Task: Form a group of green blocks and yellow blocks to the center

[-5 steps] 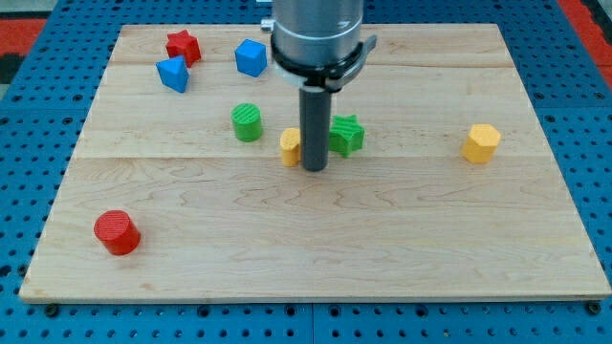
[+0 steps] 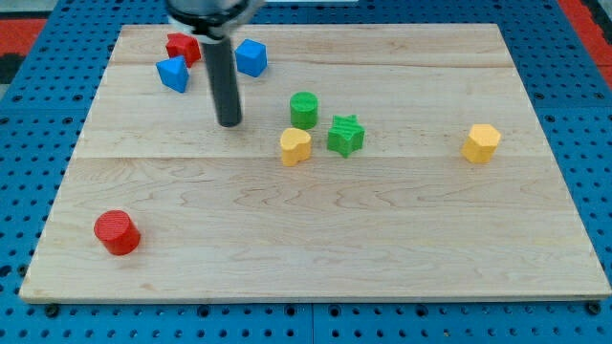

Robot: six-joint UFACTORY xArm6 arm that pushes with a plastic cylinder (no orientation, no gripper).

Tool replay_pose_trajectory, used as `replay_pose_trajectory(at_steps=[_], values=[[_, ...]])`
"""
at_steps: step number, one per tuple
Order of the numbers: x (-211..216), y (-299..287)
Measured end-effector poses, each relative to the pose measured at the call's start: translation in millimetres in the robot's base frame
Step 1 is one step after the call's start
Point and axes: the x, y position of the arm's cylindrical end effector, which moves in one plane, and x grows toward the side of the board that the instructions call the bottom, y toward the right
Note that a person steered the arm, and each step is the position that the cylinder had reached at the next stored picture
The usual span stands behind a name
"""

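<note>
My tip rests on the wooden board, left of the centre. A green cylinder stands to the tip's right. Just below it lie a yellow heart-like block and a green star, all three close together near the middle. A yellow hexagon block sits alone far to the view's right. The tip touches no block.
A red star, a blue triangular block and a blue block sit at the top left, close to the rod. A red cylinder lies at the bottom left. Blue pegboard surrounds the board.
The green cylinder has moved right, from left of the yellow heart to above it. My tip has moved from between the yellow heart and green star up and to the left.
</note>
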Motion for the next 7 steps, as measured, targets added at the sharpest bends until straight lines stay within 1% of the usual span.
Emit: replay_pose_trajectory(at_steps=[1,2,3,4,5,6,7], values=[[-37,82],[-27,117],[-16,125],[-15,211],[1,342],[49,365],[57,294]])
